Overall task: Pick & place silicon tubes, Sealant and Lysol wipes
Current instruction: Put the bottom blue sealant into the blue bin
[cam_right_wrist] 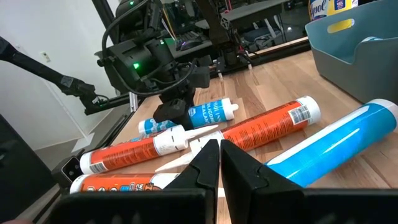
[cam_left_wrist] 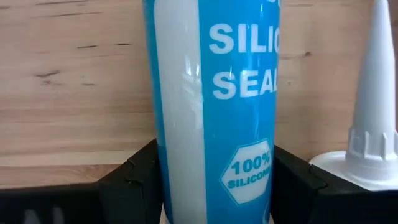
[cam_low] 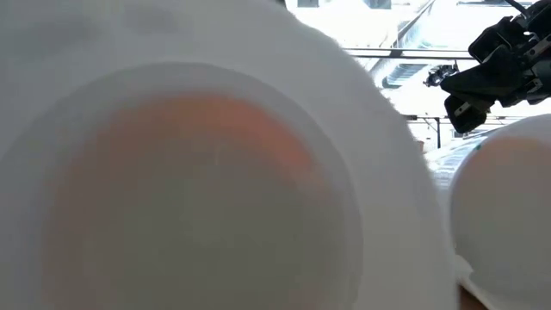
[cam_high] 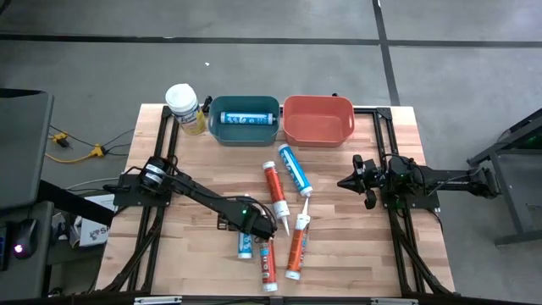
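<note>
Blue silicone tube (cam_left_wrist: 214,112) fills the left wrist view, sitting between the left gripper's (cam_high: 254,227) fingers (cam_left_wrist: 134,186), which press both its sides; reads as clamped on it, tube apparently not yet lifted off the table (cam_high: 356,254). High view puts this at the table's front-centre.

Right gripper (cam_high: 349,180) waits at the right side, fingers closed together, holding nothing.

Progress: early. One blue tube already lies in the teal bin (cam_high: 244,119) at the back. Red bin (cam_high: 318,119) looks empty. Left on the wood: a second blue tube (cam_high: 294,169) mid-table, three orange sealant tubes (cam_high: 273,193) (cam_high: 296,246) (cam_high: 268,264), plus the one now gripped. Lysol wipes (cam_high: 184,108) stand upright at the back left, just beside the teal bin, not placed anywhere yet.

Low view is blocked by blurred white round shapes close to the lens; can't tell more from it.

Judgement: roughly one item sorted, six to go. Likely next is carrying the gripped tube to the teal bin.
</note>
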`<move>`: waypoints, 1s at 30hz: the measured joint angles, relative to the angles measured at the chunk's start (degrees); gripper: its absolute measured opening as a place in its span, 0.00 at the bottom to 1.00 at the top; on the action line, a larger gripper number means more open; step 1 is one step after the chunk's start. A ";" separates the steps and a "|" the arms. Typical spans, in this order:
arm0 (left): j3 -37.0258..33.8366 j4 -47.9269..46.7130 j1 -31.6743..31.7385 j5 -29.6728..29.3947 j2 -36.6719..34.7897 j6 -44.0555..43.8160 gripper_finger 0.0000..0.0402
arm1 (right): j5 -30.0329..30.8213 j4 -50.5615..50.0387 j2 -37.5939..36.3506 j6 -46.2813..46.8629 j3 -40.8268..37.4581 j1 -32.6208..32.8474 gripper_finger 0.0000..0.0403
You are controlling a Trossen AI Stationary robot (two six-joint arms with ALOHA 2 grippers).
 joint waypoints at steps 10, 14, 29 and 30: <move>-0.09 0.24 -0.02 0.87 0.11 5.17 0.48 | 0.00 0.00 0.00 0.00 0.00 0.00 0.03; -0.09 0.25 -0.02 0.94 0.11 6.53 0.48 | 0.01 0.00 0.00 0.00 0.00 0.00 0.03; -0.09 0.00 -0.15 -1.52 -1.09 10.62 0.48 | 0.01 0.00 0.00 0.00 0.00 0.00 0.03; -0.15 -0.05 -0.16 -2.00 -1.27 10.62 0.48 | 0.00 0.00 0.00 0.00 0.00 0.00 0.03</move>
